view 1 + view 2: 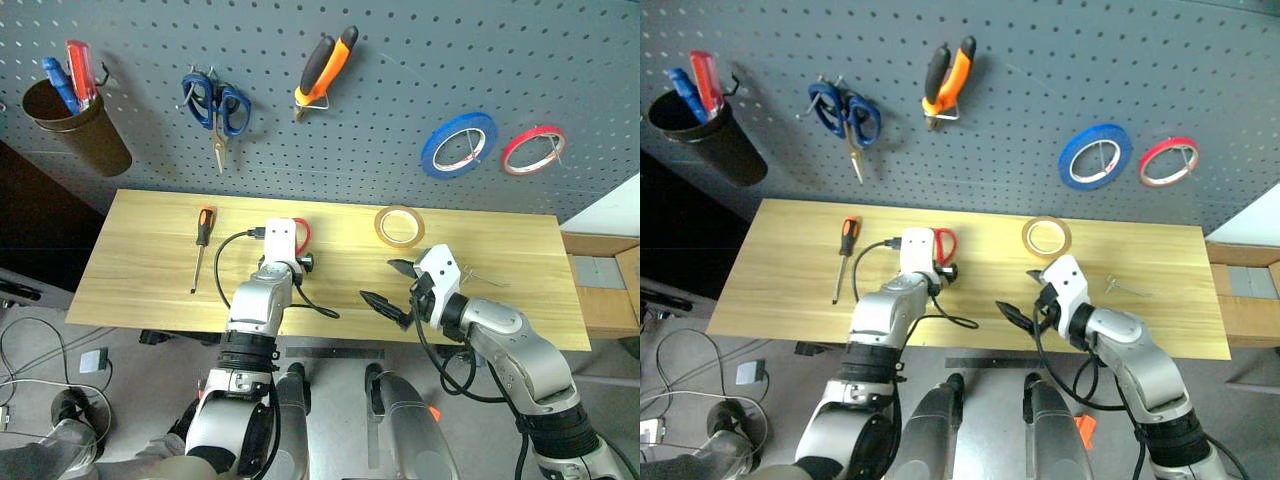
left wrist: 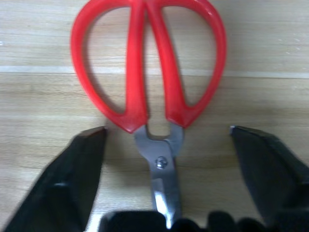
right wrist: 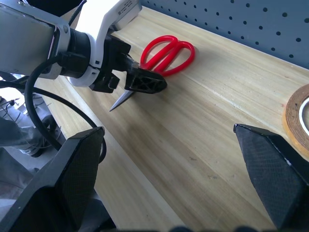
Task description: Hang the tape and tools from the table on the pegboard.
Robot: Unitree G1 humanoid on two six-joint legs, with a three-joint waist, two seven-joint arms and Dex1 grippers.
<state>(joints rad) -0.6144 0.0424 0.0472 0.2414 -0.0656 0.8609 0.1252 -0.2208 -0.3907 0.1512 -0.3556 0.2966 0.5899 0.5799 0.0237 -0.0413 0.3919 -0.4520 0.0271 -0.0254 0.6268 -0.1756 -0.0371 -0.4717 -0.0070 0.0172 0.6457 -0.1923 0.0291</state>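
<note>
Red-handled scissors (image 2: 149, 63) lie flat on the light wood table (image 1: 150, 270), near its middle. My left gripper (image 2: 166, 129) is low over them and open, one finger on each side of the pivot and neither touching. The blades run back under the gripper. My right gripper (image 1: 380, 280) hovers open and empty over the table, to the right of the scissors. On the dark grey pegboard (image 1: 400, 100) the blue tape (image 1: 459, 144) hangs at the right and the orange-and-black pliers (image 1: 326, 68) hang near the top middle.
A yellow tape roll (image 1: 399, 226) lies at the table's back, a screwdriver (image 1: 201, 245) at its left, a small metal hook (image 1: 485, 277) at its right. Blue-handled scissors (image 1: 216, 105), a red tape roll (image 1: 533, 149) and a brown cup (image 1: 80, 125) with a blue marker and a red cutter hang on the board.
</note>
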